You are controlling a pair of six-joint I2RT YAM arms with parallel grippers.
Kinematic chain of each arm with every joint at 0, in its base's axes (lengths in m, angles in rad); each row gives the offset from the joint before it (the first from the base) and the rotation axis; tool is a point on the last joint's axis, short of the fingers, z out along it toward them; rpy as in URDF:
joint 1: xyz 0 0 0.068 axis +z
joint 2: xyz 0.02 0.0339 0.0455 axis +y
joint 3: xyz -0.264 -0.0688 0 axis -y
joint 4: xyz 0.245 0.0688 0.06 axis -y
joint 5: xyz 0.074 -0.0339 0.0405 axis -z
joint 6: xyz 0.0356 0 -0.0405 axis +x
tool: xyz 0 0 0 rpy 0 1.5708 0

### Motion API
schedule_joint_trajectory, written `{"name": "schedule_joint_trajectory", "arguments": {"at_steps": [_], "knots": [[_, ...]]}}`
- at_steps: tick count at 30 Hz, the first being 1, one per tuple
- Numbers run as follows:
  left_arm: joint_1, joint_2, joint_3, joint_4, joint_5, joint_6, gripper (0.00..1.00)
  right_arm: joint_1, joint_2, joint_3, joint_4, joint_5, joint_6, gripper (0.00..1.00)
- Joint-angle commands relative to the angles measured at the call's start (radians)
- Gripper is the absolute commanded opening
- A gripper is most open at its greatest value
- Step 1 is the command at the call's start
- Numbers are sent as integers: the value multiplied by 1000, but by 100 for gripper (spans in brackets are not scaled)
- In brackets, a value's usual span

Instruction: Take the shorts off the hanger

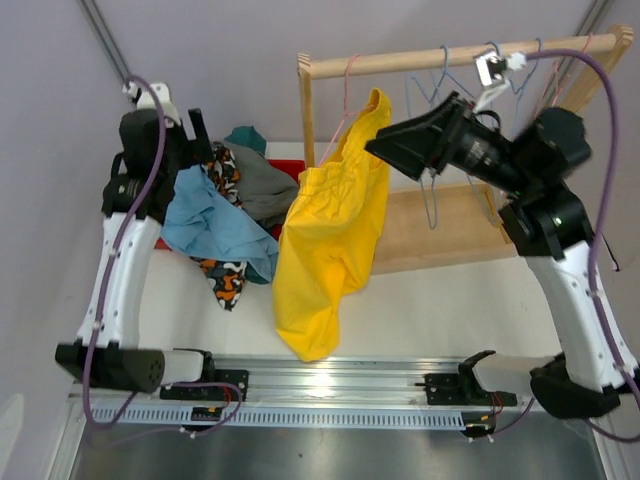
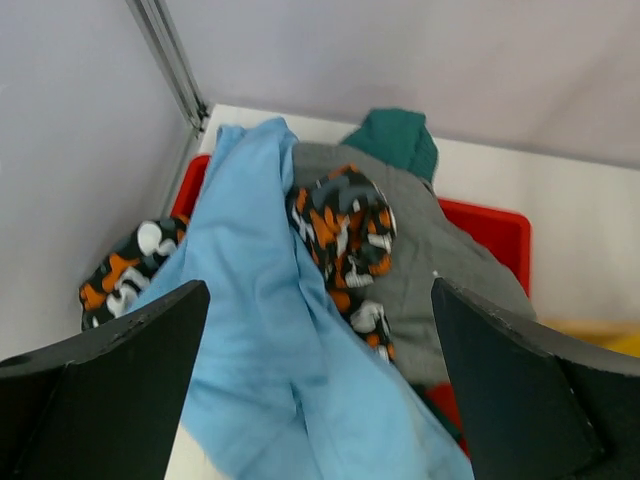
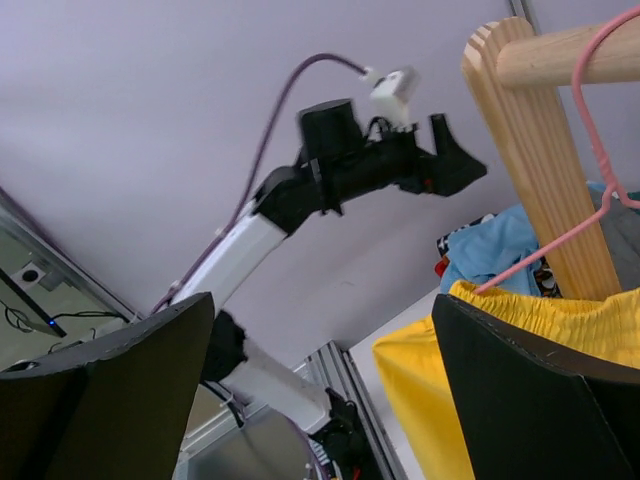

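While the yellow shorts [image 1: 325, 250] hang from the pink hanger [image 3: 545, 250] on the wooden rail [image 1: 420, 58], you have the one pair left to free. The other four pairs lie heaped at the red bin [image 2: 490, 225]: light blue shorts [image 2: 270, 330] on top, with the camouflage shorts [image 2: 345, 225], grey shorts [image 2: 440, 260] and teal shorts [image 2: 400, 140] beneath.

Your right hand [image 3: 322, 300] sits just beside the yellow waistband with its fingers spread wide and nothing between them. Your left hand [image 2: 320, 290] hovers over the heap, equally wide open and empty.

Watch these, as I judge it:

- If you close the right hand on fabric and hanger wire together, a pull would likely drag the hanger along the rail or lift its hook off, and the shorts would come away unreleased.
- A hard sideways tug could rock the light rack, since the yellow cloth looks bunched at one end of the hanger.
- The empty blue hangers [image 1: 430, 190] sit close behind your right hand, and the wrist or its purple cable [image 1: 590, 70] might snag one.
- A shallow pinch on slack cloth may slip, dropping the yellow pair onto the surface [image 1: 440, 300] short of the bin.
- Lowering the left hand could catch the light blue pair, which drapes over the bin's edge, and pull it out.
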Motion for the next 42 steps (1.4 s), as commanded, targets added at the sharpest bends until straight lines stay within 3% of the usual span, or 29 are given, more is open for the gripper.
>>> {"name": "schedule_joint_trajectory", "arguments": {"at_steps": [1, 8, 19, 23, 27, 36, 39, 42], "knots": [[-3, -206, -194, 79, 99, -42, 99, 48, 140, 69, -23, 91, -63, 99], [-6, -485, -486, 125, 207, -69, 99, 56, 277, 130, -34, 229, -88, 98], [-6, -622, -626, 181, 265, -75, 99, 125, 359, 55, 78, 345, -56, 89], [-6, -637, -655, 207, 277, -80, 99, 167, 366, 35, 119, 402, -51, 77], [-9, -657, -681, 220, 277, -80, 99, 194, 372, 32, 130, 433, -51, 53], [-51, -686, -694, 220, 247, -51, 99, 196, 325, -14, 123, 461, -52, 16], [-78, -680, -648, 211, 322, -39, 99, 194, 291, -26, 116, 479, -51, 2], [-132, -683, -578, 218, 452, -45, 99, 194, 250, -29, 122, 499, -46, 0]]}}
